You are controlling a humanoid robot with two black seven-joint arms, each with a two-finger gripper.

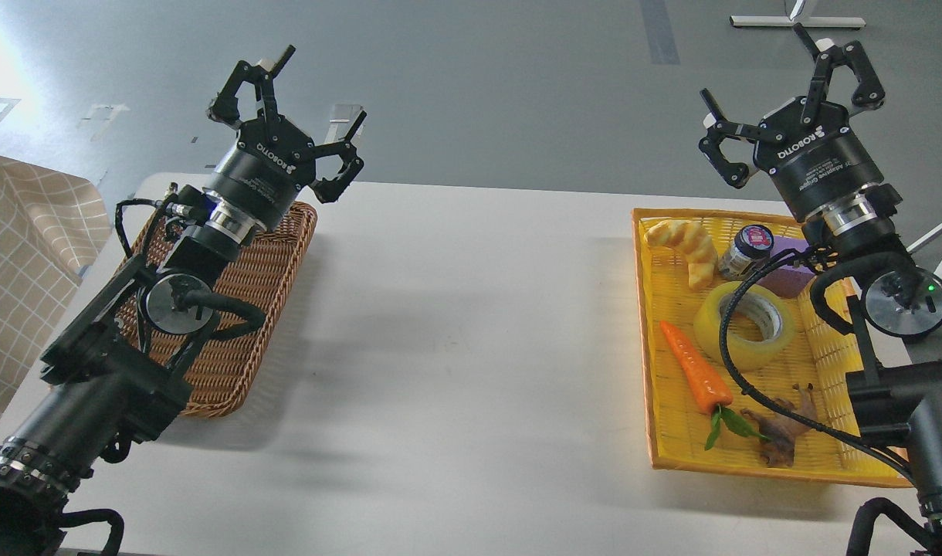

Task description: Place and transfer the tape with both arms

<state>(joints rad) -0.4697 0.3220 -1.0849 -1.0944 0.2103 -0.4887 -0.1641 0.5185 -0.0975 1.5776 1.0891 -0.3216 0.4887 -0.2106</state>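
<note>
The tape (745, 324), a wide translucent yellow roll with a grey-white core, lies flat in the yellow basket (672, 448) on the right side of the table; a black cable crosses in front of it. My right gripper (787, 81) hangs high above the basket's far edge, fingers spread open and holding nothing. My left gripper (289, 104) is raised over the far end of the brown wicker basket (232, 363) on the left, also open with nothing in it.
In the yellow basket lie a bread piece (687, 247), a small dark jar (745, 251), a purple block (791, 270), a carrot (695, 367) and a brown figure (784, 432). White table (471, 347) spans between baskets. A checked cloth (23, 255) hangs at the left.
</note>
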